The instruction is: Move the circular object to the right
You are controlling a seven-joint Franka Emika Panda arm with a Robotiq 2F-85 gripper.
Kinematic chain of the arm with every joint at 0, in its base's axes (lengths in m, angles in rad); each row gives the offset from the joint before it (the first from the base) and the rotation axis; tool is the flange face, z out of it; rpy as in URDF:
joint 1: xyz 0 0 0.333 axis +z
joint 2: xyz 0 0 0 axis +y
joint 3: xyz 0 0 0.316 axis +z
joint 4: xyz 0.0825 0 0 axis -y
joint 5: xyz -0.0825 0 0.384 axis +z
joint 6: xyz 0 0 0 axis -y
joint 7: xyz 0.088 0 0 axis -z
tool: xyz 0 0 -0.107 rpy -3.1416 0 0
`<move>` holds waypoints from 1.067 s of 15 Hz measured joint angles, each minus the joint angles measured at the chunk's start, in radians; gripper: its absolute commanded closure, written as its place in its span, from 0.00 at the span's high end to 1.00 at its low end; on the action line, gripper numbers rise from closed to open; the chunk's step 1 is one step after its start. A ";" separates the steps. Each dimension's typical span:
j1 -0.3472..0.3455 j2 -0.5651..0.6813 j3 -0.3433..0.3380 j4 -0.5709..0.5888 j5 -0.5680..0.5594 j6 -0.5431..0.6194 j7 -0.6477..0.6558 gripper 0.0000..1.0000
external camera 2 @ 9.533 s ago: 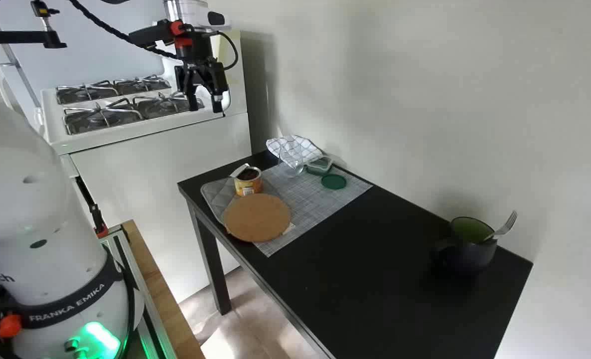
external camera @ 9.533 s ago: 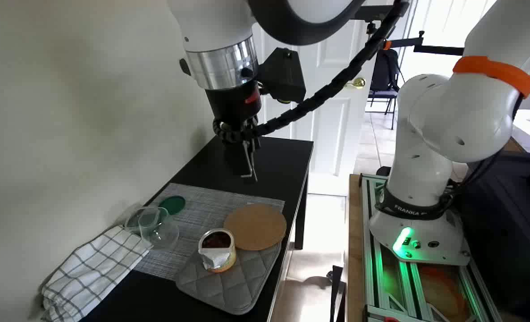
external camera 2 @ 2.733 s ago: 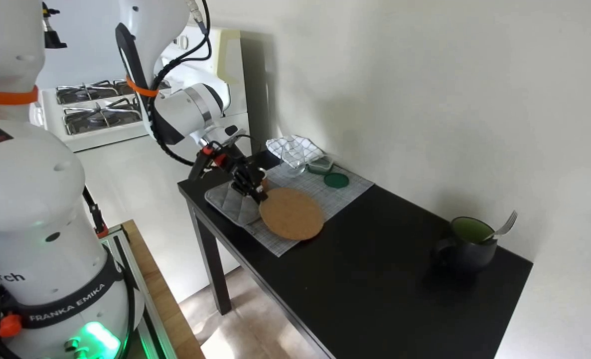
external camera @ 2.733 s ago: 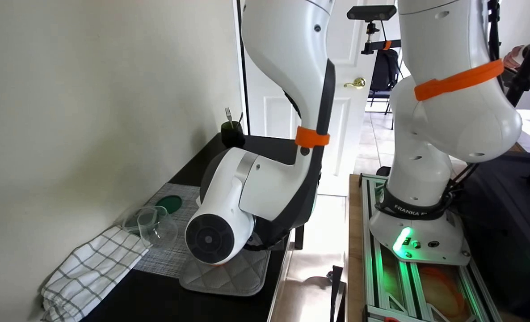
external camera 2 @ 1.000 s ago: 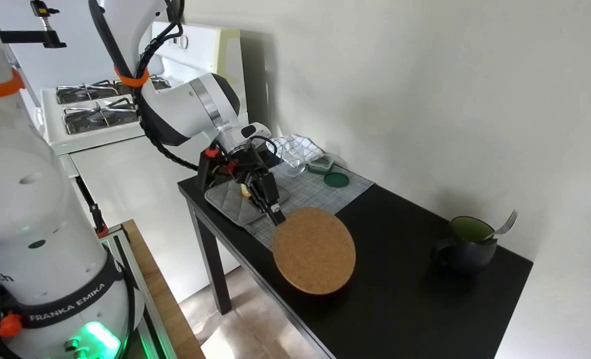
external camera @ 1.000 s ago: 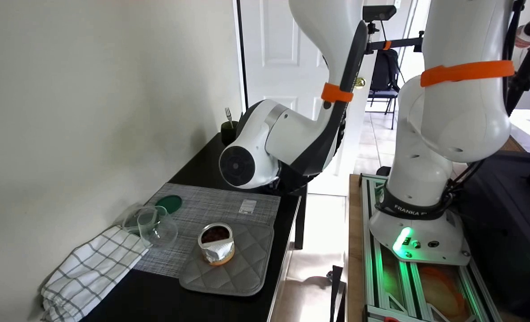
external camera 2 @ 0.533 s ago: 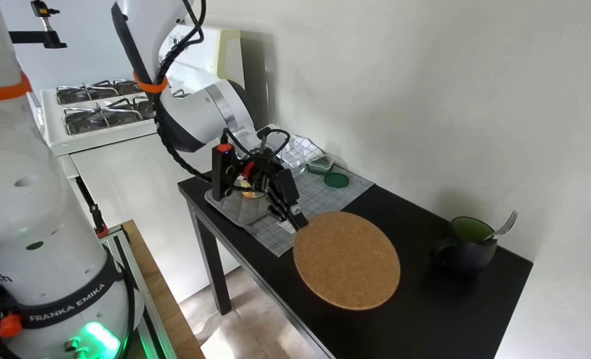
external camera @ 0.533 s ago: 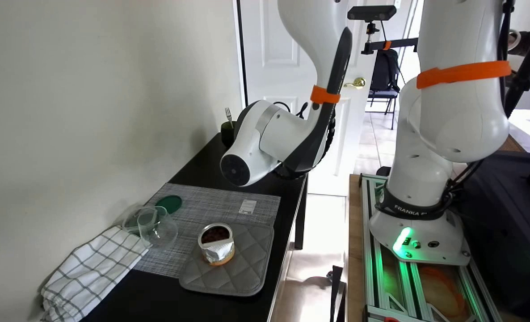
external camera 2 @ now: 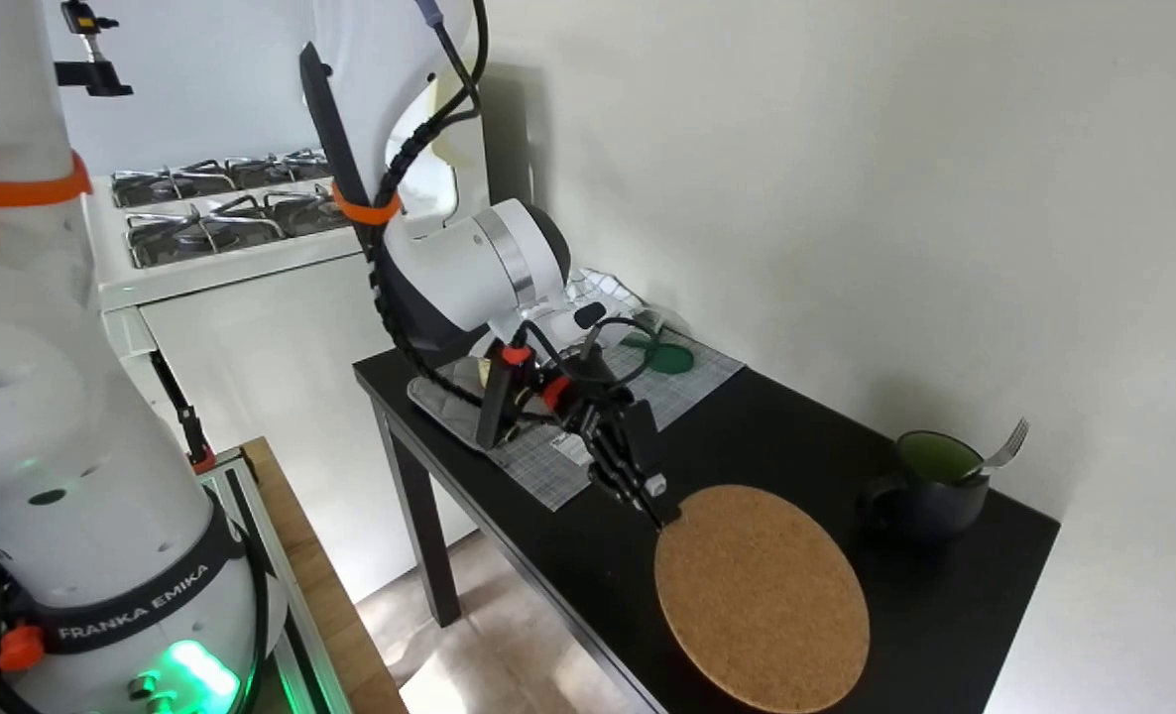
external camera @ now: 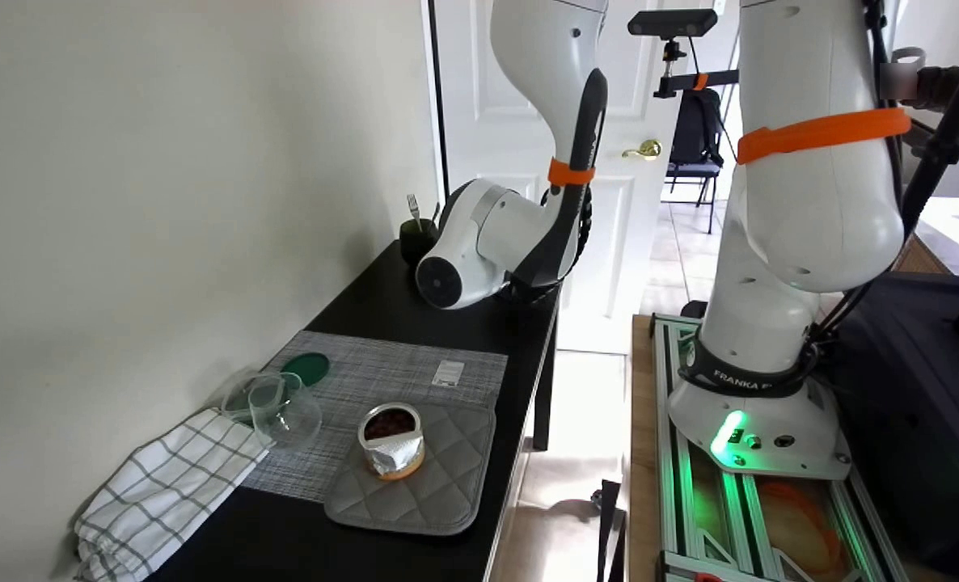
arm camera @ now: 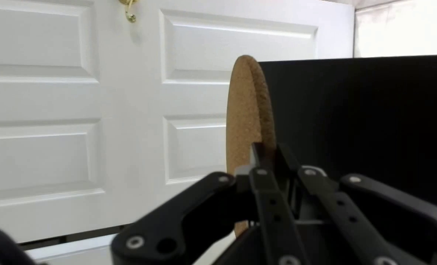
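Pale wall [external camera: 164,202] and a white panelled door [external camera: 621,259] back the room in an exterior view, where a black tabletop [external camera: 366,315] carries a grey woven placemat [external camera: 358,364] and, on a grey quilted pad [external camera: 447,477], an opened can [external camera: 392,442] with its silver foil [external camera: 396,454] peeled back; the white robot arm [external camera: 520,230] blocks its own far end from this side. In an exterior view a thin, round, tan-brown cork-like disc [external camera 2: 762,600] shows its broad face, tilted, beyond the placemat and over the dark tabletop, apart from a dark mug [external camera 2: 930,501] with a green inside and a metal fork [external camera 2: 1002,451] standing in it. I judge the sideways carry to be in hand and well along: the next move should finish the shift to the right, level the disc, lower it flat while keeping clear of the mug, and only then let go. Whether its lower edge meets the tabletop I cannot tell. Last, the wrist view has the black gripper [arm camera: 268,156] with its jaws narrow, parted only by the thickness of the disc, one to each face, pinching it at the rim; the disc stands almost edge-on to this camera.
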 measured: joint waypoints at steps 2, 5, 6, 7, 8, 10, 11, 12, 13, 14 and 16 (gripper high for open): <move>-0.036 0.001 -0.020 0.007 -0.022 0.096 0.004 0.03; -0.074 0.001 -0.043 0.016 -0.056 0.202 0.014 0.03; -0.081 0.001 -0.048 0.021 -0.068 0.225 0.019 0.03; -0.085 0.001 -0.051 0.027 -0.076 0.244 0.022 0.03; -0.088 0.001 -0.054 0.035 -0.085 0.260 0.022 0.03; -0.089 0.001 -0.054 0.052 -0.094 0.283 0.023 0.03; -0.089 0.002 -0.054 0.061 -0.097 0.295 0.023 0.03; -0.088 0.003 -0.052 0.069 -0.098 0.307 0.023 0.36; -0.087 0.004 -0.050 0.077 -0.098 0.318 0.022 0.38; -0.086 0.007 -0.049 0.084 -0.098 0.329 0.022 0.44; -0.085 0.012 -0.047 0.094 -0.098 0.352 0.022 0.59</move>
